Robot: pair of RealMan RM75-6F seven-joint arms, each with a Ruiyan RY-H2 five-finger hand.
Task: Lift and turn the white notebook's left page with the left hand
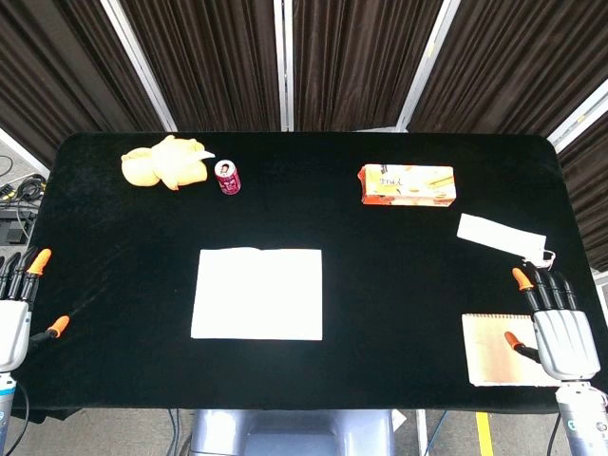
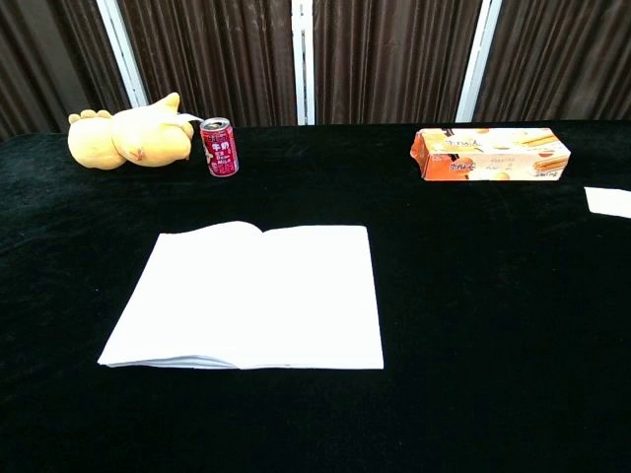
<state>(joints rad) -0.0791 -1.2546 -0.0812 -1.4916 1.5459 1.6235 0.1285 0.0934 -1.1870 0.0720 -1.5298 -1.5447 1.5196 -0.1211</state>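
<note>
Black cloth covers the counter (image 1: 380,275), and the white notebook (image 1: 257,294) lies open and flat on it, near the front edge and a little left of centre. Its spine runs front to back, so the left page (image 1: 224,294) is the half facing the left hand (image 1: 17,309). That hand hovers at the counter's far left edge, well apart from the notebook, fingers extended and apart, holding nothing. The notebook lies to its right and slightly further in; the page's free outer edge is the nearest part to it.

The right hand (image 1: 559,323) is farther from the notebook, resting over a tan spiral notepad (image 1: 499,350) at the right front corner, fingers spread, gripping nothing that I can see.

The head view alone shows both hands and the notepad. The chest view shows neither hand, but it reveals that the left page (image 2: 192,296) bulges up slightly near the spine and sits on a thin stack of leaves at its front edge, which probably offers a fingertip some purchase. Behind the notebook stand a red can (image 2: 219,147), a yellow plush toy (image 2: 128,135) and an orange biscuit box (image 2: 490,154).
</note>
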